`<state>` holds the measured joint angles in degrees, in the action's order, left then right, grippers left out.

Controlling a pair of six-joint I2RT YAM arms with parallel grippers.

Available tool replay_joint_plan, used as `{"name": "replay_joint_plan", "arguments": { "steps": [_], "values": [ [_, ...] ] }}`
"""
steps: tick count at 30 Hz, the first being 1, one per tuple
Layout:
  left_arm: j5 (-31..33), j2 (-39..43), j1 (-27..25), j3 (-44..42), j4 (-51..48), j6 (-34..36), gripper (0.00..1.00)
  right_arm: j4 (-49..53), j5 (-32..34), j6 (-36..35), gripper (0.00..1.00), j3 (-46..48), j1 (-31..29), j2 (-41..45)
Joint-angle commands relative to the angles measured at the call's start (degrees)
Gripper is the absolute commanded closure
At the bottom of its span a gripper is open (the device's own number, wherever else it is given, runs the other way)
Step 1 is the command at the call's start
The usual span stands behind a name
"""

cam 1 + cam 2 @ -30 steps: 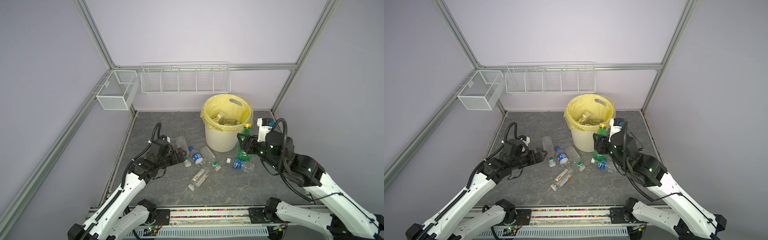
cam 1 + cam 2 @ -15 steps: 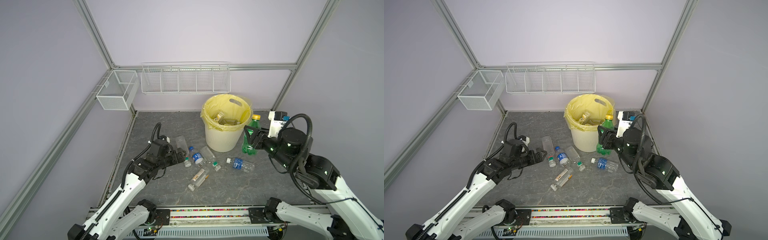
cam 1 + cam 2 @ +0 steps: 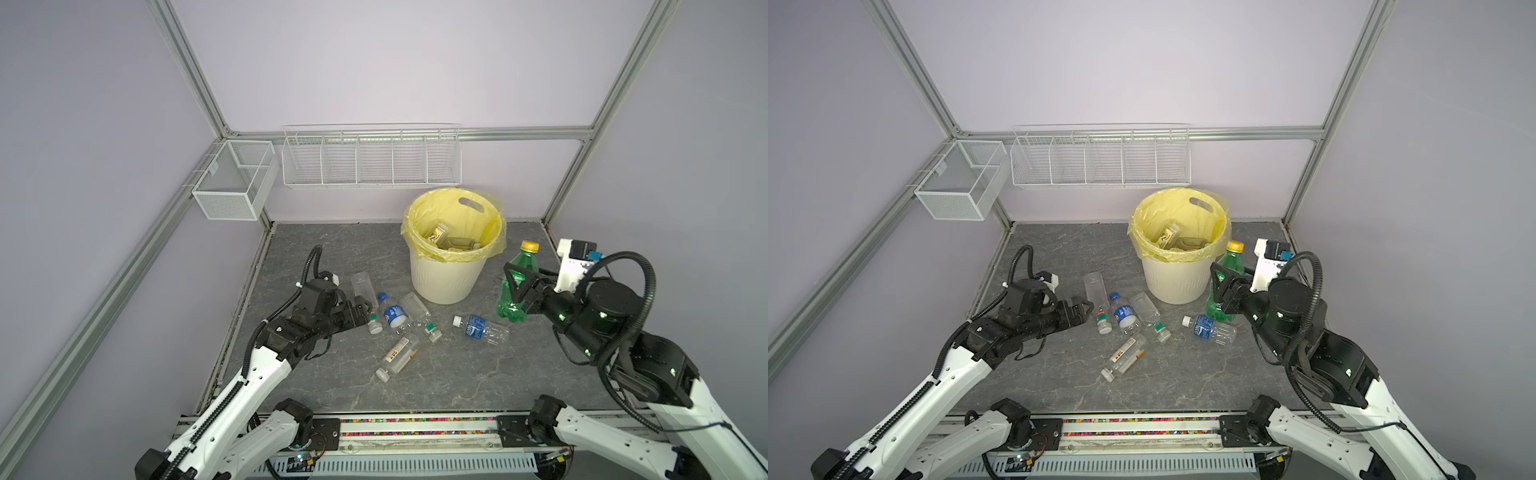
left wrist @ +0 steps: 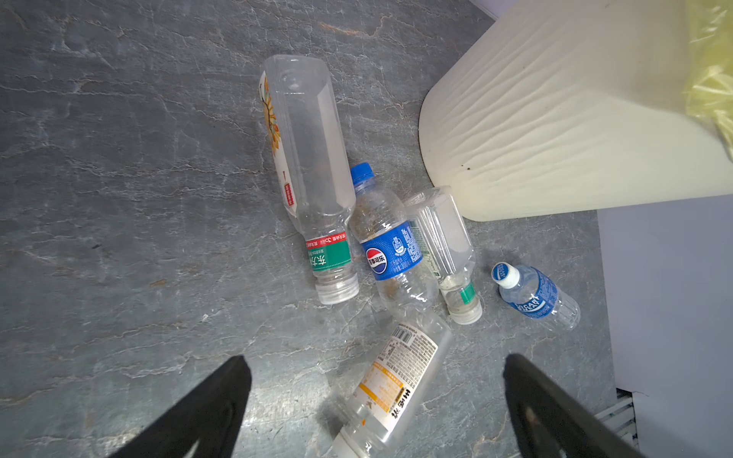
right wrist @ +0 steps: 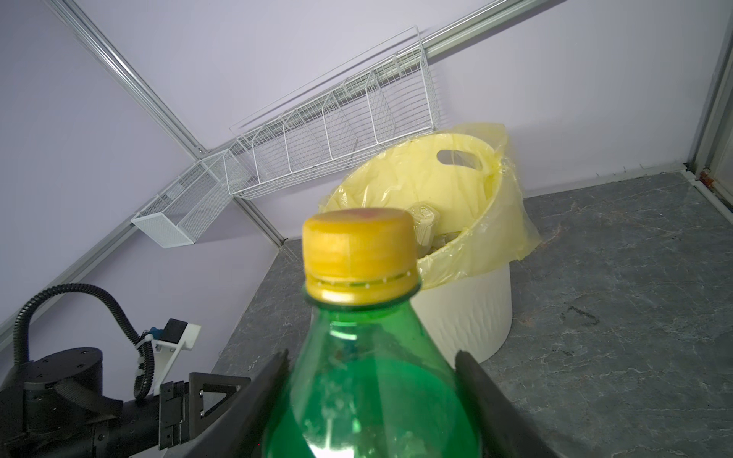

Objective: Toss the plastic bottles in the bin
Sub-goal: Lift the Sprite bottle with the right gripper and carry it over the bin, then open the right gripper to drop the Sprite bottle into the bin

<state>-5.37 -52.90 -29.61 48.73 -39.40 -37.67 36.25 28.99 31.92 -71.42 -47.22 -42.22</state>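
Right wrist view, right hand [image 5: 371, 357] gripping green bottle [image 5: 369, 400], left wrist view, left hand [image 4: 375, 359] spread wide

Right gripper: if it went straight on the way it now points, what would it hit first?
Most likely the bin: the right gripper, shut on the green bottle, points at its ribbed wall below the rim, with nothing between them in both top views. Exact height is hard to judge.
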Motion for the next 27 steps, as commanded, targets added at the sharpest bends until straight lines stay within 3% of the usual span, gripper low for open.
{"name": "replay_joint_plan", "arguments": {
  "steps": [1,7,13,15,18,22,27],
  "values": [
    [0.46,-0.39,0.43,-0.4,-0.17,0.28,0.01,-0.49,1.42,0.25,0.48,0.76,0.36,0.27],
    [-0.13,-0.56,0.43,-0.27,-0.06,-0.38,0.01,-5.06,1.94,-2.61,0.48,-1.8,0.44,-5.56],
    [-0.16,0.92,0.43,-0.43,-1.02,-1.22,0.01,-17.16,1.92,-15.38,0.48,-14.16,3.47,-23.56],
    [0.05,1.55,0.43,-0.4,-1.46,-1.33,0.01,-21.3,0.05,-19.31,0.38,-18.95,5.78,-30.46],
    [0.19,2.59,0.43,-0.46,-1.99,-1.87,0.01,-20.05,-1.41,-20.58,0.07,-28.64,8.69,-40.34],
    [0.53,4.04,0.43,-1.04,-2.47,-2.06,0.01,-17.27,-3.08,-21.22,0.12,-35.1,9.42,-45.4],
    [1.28,4.4,0.48,-1.54,-2.64,-1.36,0.01,-19.45,-5.23,-18.0,0.12,-29.0,9.39,-40.46]
  ]
}}
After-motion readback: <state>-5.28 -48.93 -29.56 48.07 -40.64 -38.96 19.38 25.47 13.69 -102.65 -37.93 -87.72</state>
